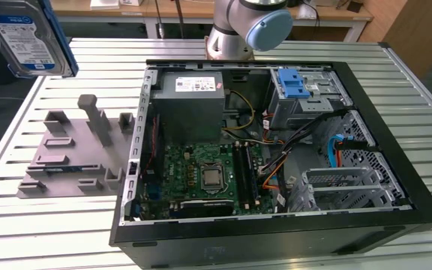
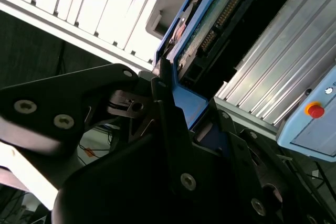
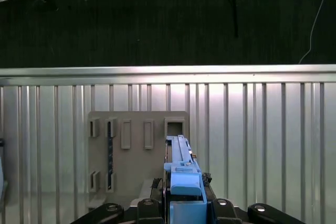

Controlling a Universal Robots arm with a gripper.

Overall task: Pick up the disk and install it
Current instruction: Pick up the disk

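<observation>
The disk [image 1: 28, 39] hangs high above the table at the exterior view's upper left, its white-and-blue label facing the camera inside a blue bracket. In the first wrist view it is edge-on, the disk [image 3: 180, 153] running away from its blue end handle [image 3: 185, 182]. My gripper [image 3: 185, 207] is shut on that handle. In the second wrist view, my gripper [image 2: 189, 103] clamps the blue handle between black fingers [image 2: 161, 90], and the disk's [image 2: 220, 14] circuit-board side shows beyond them.
The open computer case [image 1: 404, 169] lies on the slatted metal table [image 1: 51, 236], with a metal drive bay and blue latch [image 1: 295, 84] and a grey power supply [image 1: 189, 95]. A grey fixture [image 1: 73, 152] sits to the case's left, and the fixture [image 3: 137, 145] lies below the disk.
</observation>
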